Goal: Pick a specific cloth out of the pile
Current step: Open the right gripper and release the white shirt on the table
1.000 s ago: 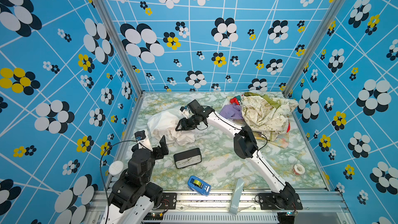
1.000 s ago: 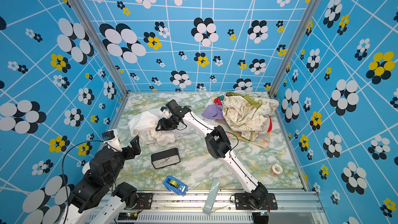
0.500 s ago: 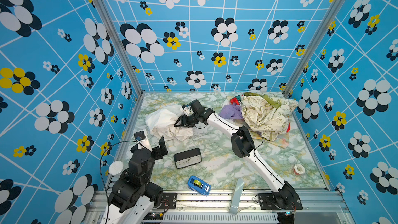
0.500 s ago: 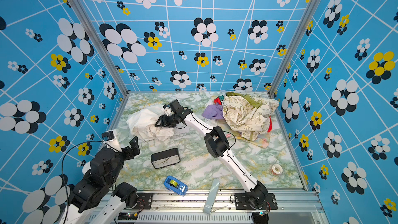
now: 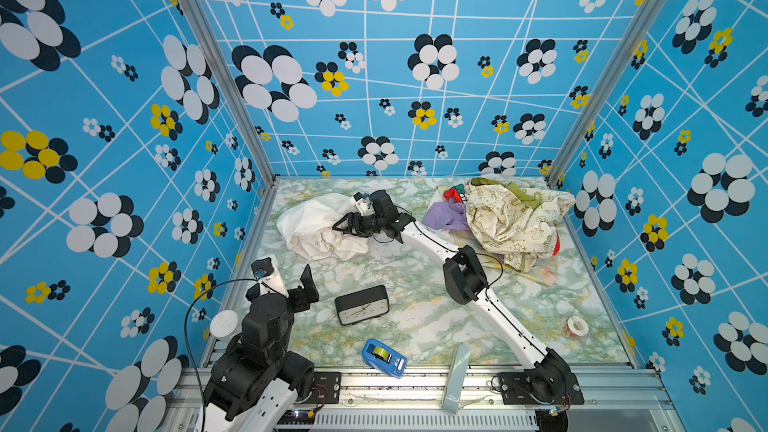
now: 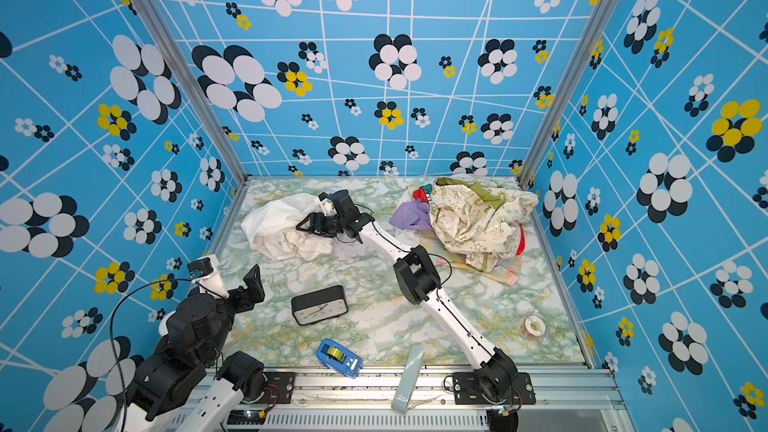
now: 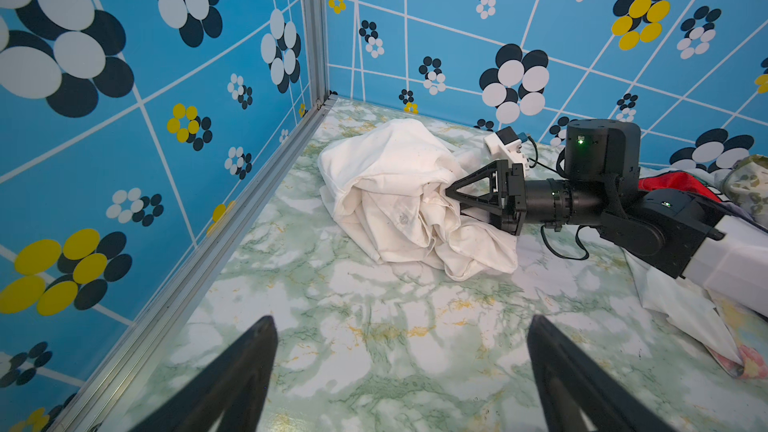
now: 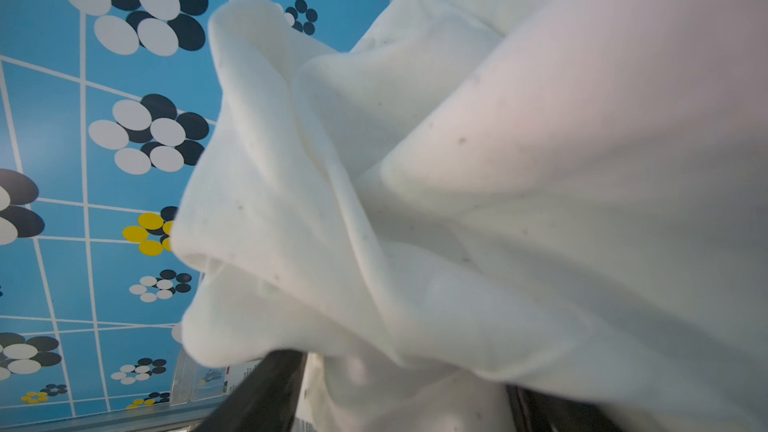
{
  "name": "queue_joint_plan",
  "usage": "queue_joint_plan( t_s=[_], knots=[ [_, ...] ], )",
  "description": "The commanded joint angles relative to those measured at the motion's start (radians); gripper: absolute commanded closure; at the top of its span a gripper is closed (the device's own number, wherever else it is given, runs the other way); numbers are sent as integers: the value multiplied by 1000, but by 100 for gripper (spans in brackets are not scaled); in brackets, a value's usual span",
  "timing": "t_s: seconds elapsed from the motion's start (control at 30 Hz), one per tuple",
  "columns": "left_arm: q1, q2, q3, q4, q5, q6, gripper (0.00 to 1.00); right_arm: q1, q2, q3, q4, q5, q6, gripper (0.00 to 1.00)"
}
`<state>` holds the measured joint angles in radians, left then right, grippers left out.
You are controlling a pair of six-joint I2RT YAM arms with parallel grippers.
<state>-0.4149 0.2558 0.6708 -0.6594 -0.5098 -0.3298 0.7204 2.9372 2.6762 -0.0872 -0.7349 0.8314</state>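
Leave the left gripper (image 5: 303,288) parked at lower left of both top views, fingers wide, empty. Skirt the black clock (image 5: 361,305) at centre bottom. Farther up, centre left: take the step as the drop-off of the cloth (image 5: 311,226), crumpled on the marble table (image 5: 415,326), well apart from the pile (image 5: 511,218) at upper right. Draw the right gripper (image 5: 340,224) up and back slowly to avoid snagging a fold. Only in the right wrist view: fingers (image 8: 266,388) spread wide, white folds draped between, seemingly unpinched. From above and in the left wrist view: gap to the pile.
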Motion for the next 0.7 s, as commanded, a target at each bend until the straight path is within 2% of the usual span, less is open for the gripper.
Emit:
queue_joint_plan(
  t_s=[0.0,0.1,0.2,0.3,0.47,0.67],
  knots=[
    [-9,-4,13,6,-20,1,5,-21,47,34,78,35,32,18],
    [-9,0,10,18,-16,2,5,-28,56,45,110,43,35,11],
    [-9,2,14,18,-10,-3,5,-35,57,50,138,42,37,10],
    [-9,-3,16,8,-7,-7,6,-38,41,49,150,12,40,2],
    [-9,-5,12,7,-12,-7,5,-38,-18,42,139,-14,8,1],
    [-9,12,23,13,-27,-10,4,-38,-124,-2,2,8,-68,1]
  ],
)
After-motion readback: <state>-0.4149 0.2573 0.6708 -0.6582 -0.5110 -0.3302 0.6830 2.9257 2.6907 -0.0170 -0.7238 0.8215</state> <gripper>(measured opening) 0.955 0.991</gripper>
